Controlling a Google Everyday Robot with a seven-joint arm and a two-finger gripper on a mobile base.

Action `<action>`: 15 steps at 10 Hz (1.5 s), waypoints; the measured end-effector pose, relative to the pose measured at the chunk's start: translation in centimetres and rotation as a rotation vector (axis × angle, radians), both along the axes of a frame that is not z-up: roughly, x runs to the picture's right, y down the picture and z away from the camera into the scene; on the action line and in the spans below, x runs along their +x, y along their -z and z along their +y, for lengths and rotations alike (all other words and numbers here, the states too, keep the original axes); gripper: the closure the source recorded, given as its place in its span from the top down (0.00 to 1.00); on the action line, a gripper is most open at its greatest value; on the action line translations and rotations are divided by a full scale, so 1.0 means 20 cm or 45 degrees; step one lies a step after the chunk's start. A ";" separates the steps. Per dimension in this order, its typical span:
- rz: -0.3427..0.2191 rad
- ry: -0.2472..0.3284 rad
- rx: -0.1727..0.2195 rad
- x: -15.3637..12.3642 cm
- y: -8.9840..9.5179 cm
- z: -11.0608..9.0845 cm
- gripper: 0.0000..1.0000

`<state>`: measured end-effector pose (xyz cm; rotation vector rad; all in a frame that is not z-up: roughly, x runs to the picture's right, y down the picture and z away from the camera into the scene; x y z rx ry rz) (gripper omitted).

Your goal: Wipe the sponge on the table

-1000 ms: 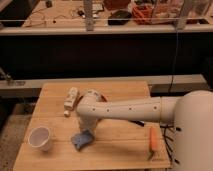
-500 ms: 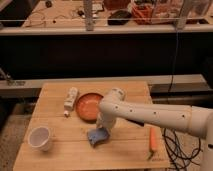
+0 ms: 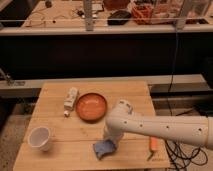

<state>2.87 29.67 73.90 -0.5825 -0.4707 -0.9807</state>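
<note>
the gripper (image 3: 110, 136), hold impossible to tell, meets the small soft blue sponge (image 3: 104, 148) at lower centre; a downward stroke could sweep it off the pale plank tabletop (image 3: 55, 95).

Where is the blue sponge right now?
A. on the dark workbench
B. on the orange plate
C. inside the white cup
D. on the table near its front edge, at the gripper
D: the sponge lies on the table by its front edge, the gripper right above it, clear of the plate and cup.
</note>
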 end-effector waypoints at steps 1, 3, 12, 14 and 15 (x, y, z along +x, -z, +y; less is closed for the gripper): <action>-0.011 0.035 -0.009 -0.05 0.04 0.06 0.00; -0.056 0.104 -0.014 -0.20 0.07 0.11 0.00; -0.242 0.287 -0.041 -0.75 -0.29 -0.29 0.00; -0.241 0.253 -0.039 -0.73 -0.34 -0.39 0.00; -0.224 0.225 -0.043 -0.67 -0.36 -0.43 0.00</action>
